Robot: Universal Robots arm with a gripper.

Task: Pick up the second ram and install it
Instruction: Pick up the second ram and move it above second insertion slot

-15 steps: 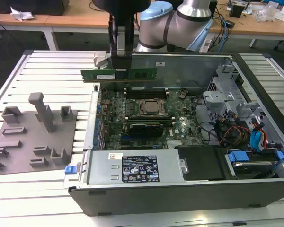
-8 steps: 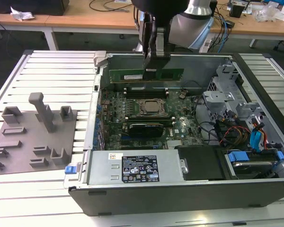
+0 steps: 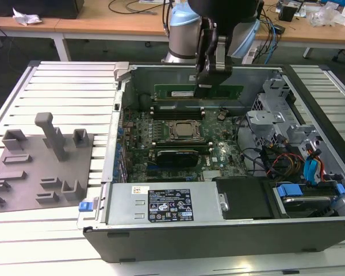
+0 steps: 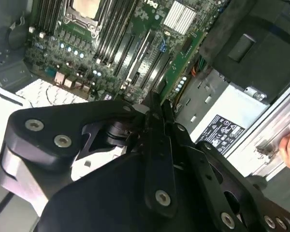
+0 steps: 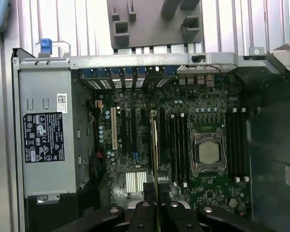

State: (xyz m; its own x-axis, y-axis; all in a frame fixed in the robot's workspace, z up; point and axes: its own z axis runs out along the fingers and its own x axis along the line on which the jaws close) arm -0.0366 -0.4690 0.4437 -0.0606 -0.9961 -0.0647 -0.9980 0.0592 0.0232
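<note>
Nearest the lens in the exterior view is the front wall of the open computer case (image 3: pixel 218 241), with the labelled power supply (image 3: pixel 167 204) just behind it. The case lies on a slatted desk (image 3: pixel 63 86). A grey tray (image 3: pixel 23 172) with upright blocks sits on that desk, towards the exterior view's left. At the far side of the case the hand (image 3: pixel 207 86) is closed on the second ram (image 3: pixel 175 92), pinching its upper long edge near the middle. The green strip hangs level above the motherboard (image 3: pixel 218 152) and is not seated in any slot.

In the second wrist view the hand (image 4: pixel 157 101) shows close up, its black fingers (image 4: pixel 152 104) drawn tight together over the board.

In the first wrist view the hand (image 5: pixel 155 189) grips the second ram (image 5: pixel 153 145), seen edge-on as a thin line. It runs parallel to the long black slots (image 5: pixel 176 145) beside the processor socket (image 5: pixel 208 152).

I judge the strip light and stiff but fragile. It is best held by its bare long edge, well away from the contact edge. A mid-length grip should keep it from tilting.
</note>
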